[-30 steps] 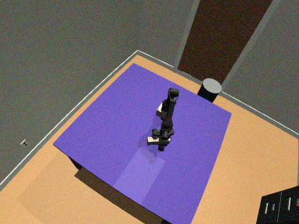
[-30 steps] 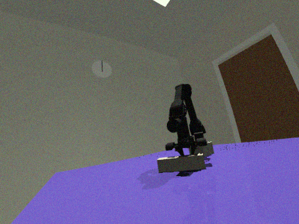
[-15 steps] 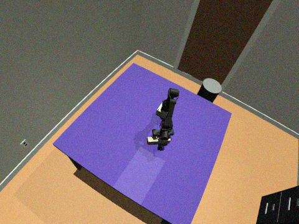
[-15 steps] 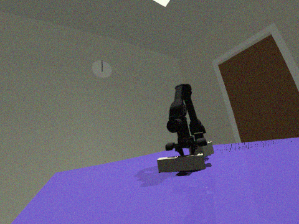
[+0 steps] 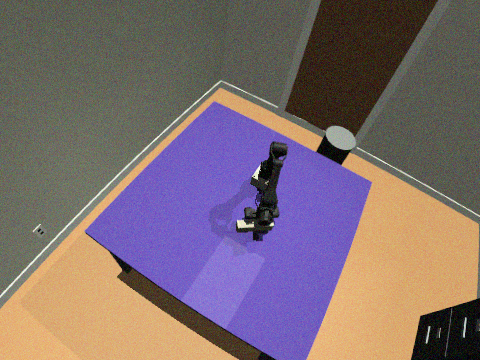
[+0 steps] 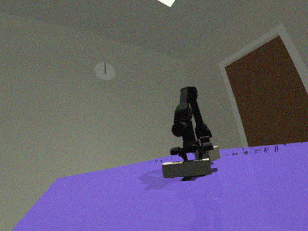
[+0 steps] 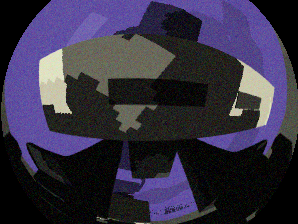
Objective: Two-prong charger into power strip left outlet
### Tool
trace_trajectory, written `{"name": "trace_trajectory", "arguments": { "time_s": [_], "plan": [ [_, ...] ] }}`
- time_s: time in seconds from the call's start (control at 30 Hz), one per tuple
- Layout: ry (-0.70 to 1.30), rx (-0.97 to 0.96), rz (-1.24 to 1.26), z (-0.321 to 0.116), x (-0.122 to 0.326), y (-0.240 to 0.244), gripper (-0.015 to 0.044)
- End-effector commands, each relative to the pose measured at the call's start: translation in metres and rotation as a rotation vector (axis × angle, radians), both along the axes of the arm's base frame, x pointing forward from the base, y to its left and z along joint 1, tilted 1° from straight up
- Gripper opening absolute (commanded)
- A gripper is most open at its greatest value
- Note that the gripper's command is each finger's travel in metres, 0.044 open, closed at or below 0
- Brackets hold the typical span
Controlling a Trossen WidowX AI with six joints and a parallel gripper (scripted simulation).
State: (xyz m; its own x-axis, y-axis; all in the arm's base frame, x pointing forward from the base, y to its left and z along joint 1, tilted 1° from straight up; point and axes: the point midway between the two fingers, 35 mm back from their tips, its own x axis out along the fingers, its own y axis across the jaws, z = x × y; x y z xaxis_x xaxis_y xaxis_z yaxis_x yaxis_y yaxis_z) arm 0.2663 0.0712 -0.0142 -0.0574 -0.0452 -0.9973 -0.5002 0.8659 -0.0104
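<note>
The power strip (image 5: 245, 226) (image 6: 179, 170) (image 7: 142, 60) is a pale block lying crosswise on the table. Shadow covers much of its top in the wrist view, around a long dark recess. My gripper (image 5: 261, 216) (image 6: 192, 157) (image 7: 149, 136) points down at the strip's arm side, with fingertips partly hidden by the strip's edge. It is open. A dark block, apparently the charger (image 7: 152, 162), stands between the fingers and meets the strip's edge. A purple gap shows on its left side. Its prongs and the outlet are hidden, so how deep it sits cannot be told.
The purple table (image 5: 165, 175) (image 6: 80, 199) carries a second pale box (image 5: 256, 175) (image 6: 215, 153) beside the arm, behind the strip. A dark patch (image 5: 258, 237) (image 7: 172, 22), perhaps shadow, lies beyond the strip. A dark cylinder with a grey top (image 5: 340, 138) stands past the table's far edge.
</note>
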Motion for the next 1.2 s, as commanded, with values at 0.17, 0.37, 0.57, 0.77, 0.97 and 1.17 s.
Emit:
{"name": "trace_trajectory", "arguments": {
  "time_s": [0.17, 0.37, 0.57, 0.77, 0.97, 1.17],
  "plan": [
    [-0.002, 0.001, 0.000, 0.0000, 0.0001, -0.0001, 0.0440],
    [-0.006, 0.003, 0.001, 0.0000, -0.0013, -0.0010, 0.0440],
    [-0.009, 0.005, 0.002, -0.0001, -0.0029, -0.0019, 0.0440],
    [-0.013, 0.008, 0.002, -0.0001, -0.0046, -0.0028, 0.0440],
    [-0.017, 0.010, 0.003, -0.0002, -0.0062, -0.0038, 0.0440],
    [-0.021, 0.012, 0.004, -0.0004, -0.0078, -0.0047, 0.0440]
  ]
}}
